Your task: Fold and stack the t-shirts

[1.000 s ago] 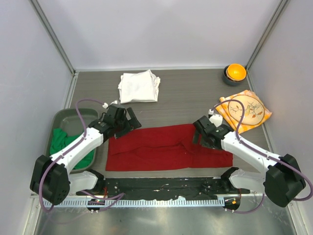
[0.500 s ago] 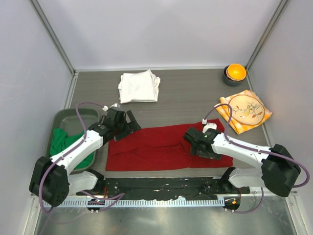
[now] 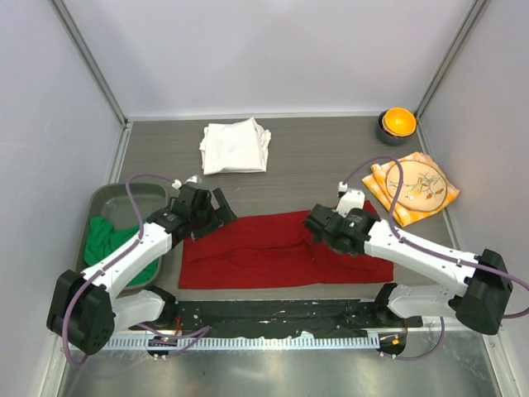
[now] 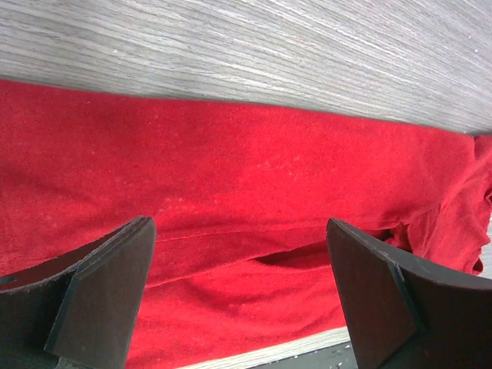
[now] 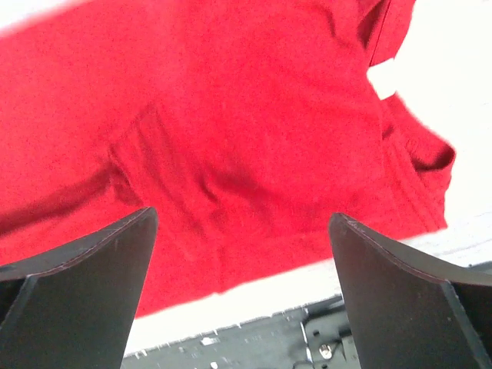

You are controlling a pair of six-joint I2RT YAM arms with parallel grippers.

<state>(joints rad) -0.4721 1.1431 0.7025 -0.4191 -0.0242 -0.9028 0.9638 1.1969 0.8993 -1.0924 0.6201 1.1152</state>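
The red t-shirt (image 3: 273, 248) lies in a long flat band across the near middle of the table. It fills the left wrist view (image 4: 246, 177) and the right wrist view (image 5: 231, 131), where its white neck label (image 5: 382, 77) shows. My left gripper (image 3: 219, 211) is open and empty over the shirt's back left corner (image 4: 242, 300). My right gripper (image 3: 316, 227) is open and empty above the shirt's right half (image 5: 242, 292). The white t-shirt (image 3: 235, 145) lies folded at the back. The green t-shirt (image 3: 103, 236) lies crumpled in a tray.
A grey tray (image 3: 124, 198) holding the green tee stands at the left. An orange patterned cloth (image 3: 413, 186) lies at the right, and a dark bowl with an orange bowl in it is in the back right corner. A black strip (image 3: 273, 314) runs along the near edge.
My right gripper has risen above the red shirt's right half. My left gripper has barely moved. The shirt lies as before.
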